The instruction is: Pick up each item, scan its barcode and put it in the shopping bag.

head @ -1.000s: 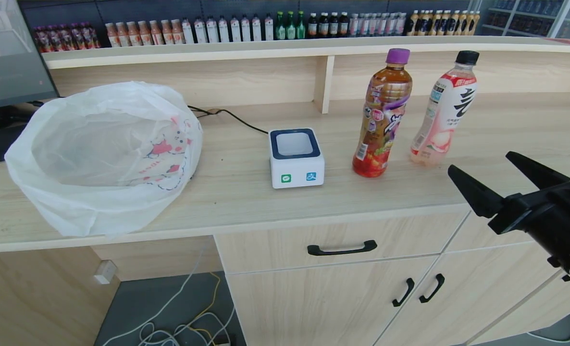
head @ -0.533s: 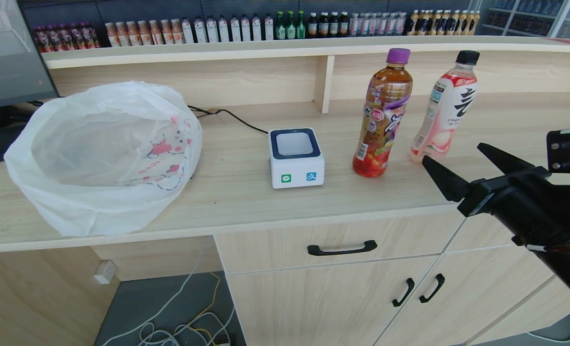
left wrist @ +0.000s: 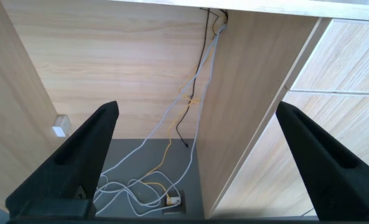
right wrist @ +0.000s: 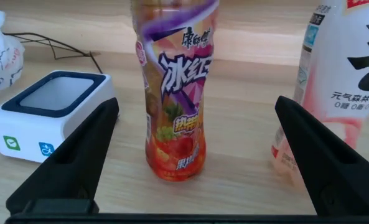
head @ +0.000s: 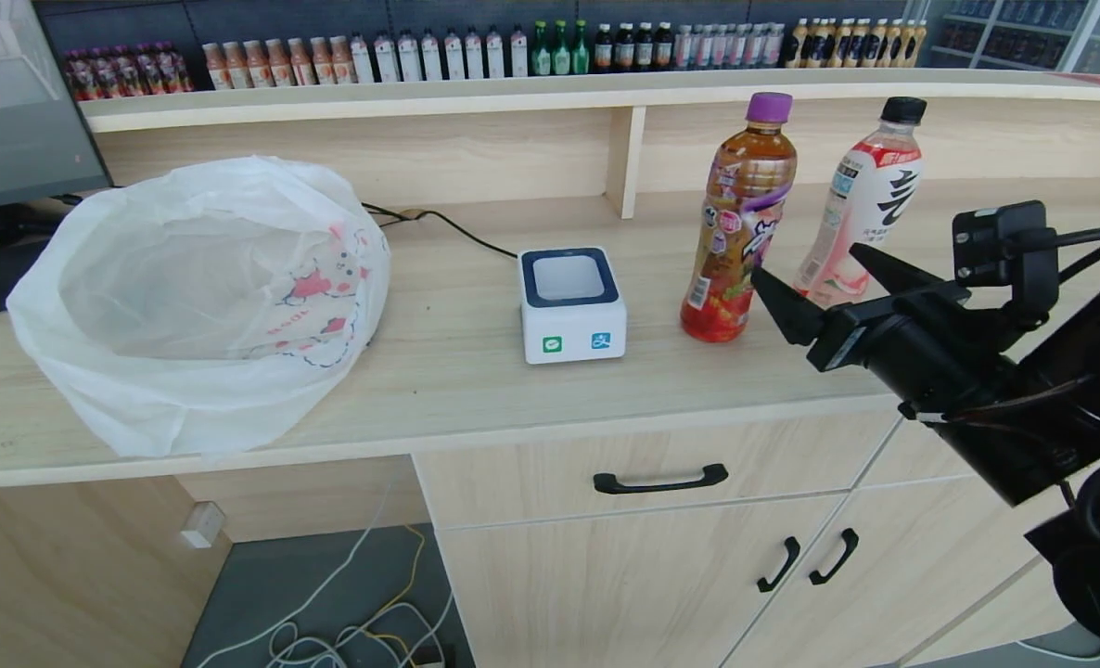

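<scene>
At the counter: you have a pale wooden top with drawers and cupboard doors below; all the task's things stand on it.
Shopping bag: white plastic with a pink print, sitting open-mouthed at the counter's left end, well apart from the bottles.
Right gripper: its fingers are spread wide and hold nothing. It hangs over the counter's right front edge, level with the lower halves of the 2 bottles. From its wrist camera you see the purple-capped bottle centred in the gap, with no contact.
Left gripper: also spread wide and holding nothing. You see it low beside the cabinet, facing a wooden side panel and loose wires on the floor.
Purple-capped bottle: upright, amber drink, standing right of the scanner.
Black-capped bottle: upright, pinkish drink with a white label, just beside the first bottle on its right and slightly farther back.
Scanner: small white box with a dark-framed window facing up, between bag and bottles.
Cable: black, running from behind the scanner toward the bag.
</scene>
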Tool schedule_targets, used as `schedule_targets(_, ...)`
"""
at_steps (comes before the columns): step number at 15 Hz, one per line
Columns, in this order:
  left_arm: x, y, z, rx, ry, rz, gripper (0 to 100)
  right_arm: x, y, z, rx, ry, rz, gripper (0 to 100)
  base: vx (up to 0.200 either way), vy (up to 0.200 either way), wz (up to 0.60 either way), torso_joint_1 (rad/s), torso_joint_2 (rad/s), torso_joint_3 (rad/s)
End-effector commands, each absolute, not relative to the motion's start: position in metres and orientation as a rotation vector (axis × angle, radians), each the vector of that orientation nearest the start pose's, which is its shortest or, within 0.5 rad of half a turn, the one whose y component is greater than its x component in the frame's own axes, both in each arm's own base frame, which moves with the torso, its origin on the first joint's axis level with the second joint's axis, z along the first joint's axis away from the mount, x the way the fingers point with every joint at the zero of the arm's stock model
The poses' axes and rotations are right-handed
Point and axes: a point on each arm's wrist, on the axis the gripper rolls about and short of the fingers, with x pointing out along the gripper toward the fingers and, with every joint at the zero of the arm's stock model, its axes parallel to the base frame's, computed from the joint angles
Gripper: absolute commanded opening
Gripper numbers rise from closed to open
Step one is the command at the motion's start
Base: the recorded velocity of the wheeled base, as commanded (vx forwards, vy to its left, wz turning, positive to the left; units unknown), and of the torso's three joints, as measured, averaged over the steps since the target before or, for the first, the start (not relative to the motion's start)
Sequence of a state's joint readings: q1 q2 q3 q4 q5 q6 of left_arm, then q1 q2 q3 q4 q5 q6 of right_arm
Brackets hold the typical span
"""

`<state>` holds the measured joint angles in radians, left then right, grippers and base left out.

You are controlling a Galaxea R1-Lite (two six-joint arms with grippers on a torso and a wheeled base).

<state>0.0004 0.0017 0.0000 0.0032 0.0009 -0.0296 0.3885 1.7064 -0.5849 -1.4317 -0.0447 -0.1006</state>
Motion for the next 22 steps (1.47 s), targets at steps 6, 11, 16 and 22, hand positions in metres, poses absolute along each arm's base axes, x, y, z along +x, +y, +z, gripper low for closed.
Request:
schedule_targets(6, -0.022, 0.000, 0.076, -0.020, 0.017, -0.003, 100, 0.272, 0.140, 0.214, -0.021, -0.280, 0.363, 100, 0.000, 0.000, 0.00, 0.000, 0.00, 0.000)
schedule_targets(11, -0.022, 0.000, 0.076, -0.020, 0.011, -0.001, 100, 0.287, 0.147, 0.237, -0.030, -0.229, 0.319, 100, 0.000, 0.000, 0.00, 0.000, 0.00, 0.000)
schedule_targets(16, -0.022, 0.000, 0.076, -0.020, 0.009, 0.000, 100, 0.297, 0.147, 0.235, -0.049, -0.160, 0.265, 100, 0.000, 0.000, 0.00, 0.000, 0.00, 0.000)
schedule_targets(22, -0.023, 0.000, 0.076, -0.020, 0.008, 0.000, 100, 0.316, 0.148, 0.230, -0.050, -0.157, 0.244, 100, 0.000, 0.000, 0.00, 0.000, 0.00, 0.000)
